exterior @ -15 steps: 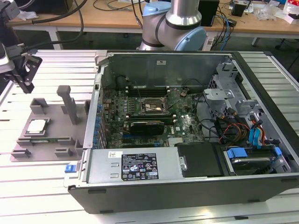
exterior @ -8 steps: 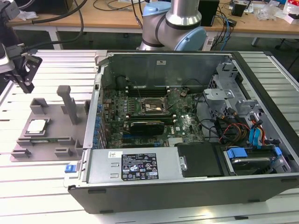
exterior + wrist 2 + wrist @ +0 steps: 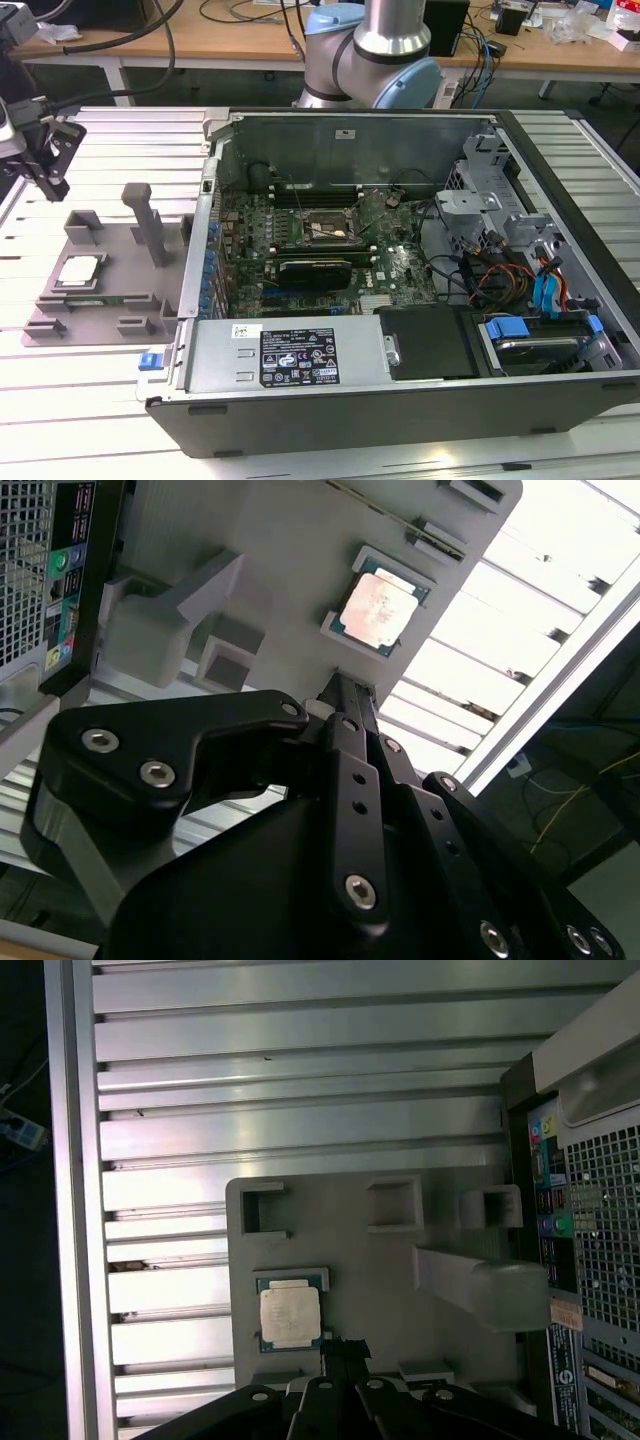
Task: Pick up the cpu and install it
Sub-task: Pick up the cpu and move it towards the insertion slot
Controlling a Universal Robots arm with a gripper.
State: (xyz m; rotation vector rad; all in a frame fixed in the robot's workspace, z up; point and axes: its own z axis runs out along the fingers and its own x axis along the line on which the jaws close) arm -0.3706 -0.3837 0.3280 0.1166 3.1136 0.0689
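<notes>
The cpu (image 3: 383,608) lies flat in the tray (image 3: 290,560). It is thin, light, stiff and probably fragile, so best gripped by opposite edges. The claw (image 3: 345,685) hovers near, tips together, empty.

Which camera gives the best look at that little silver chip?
The first wrist view: it faces the cpu square-on, whole. The second wrist view shows the cpu slanted; the exterior view, far off at its left.
</notes>
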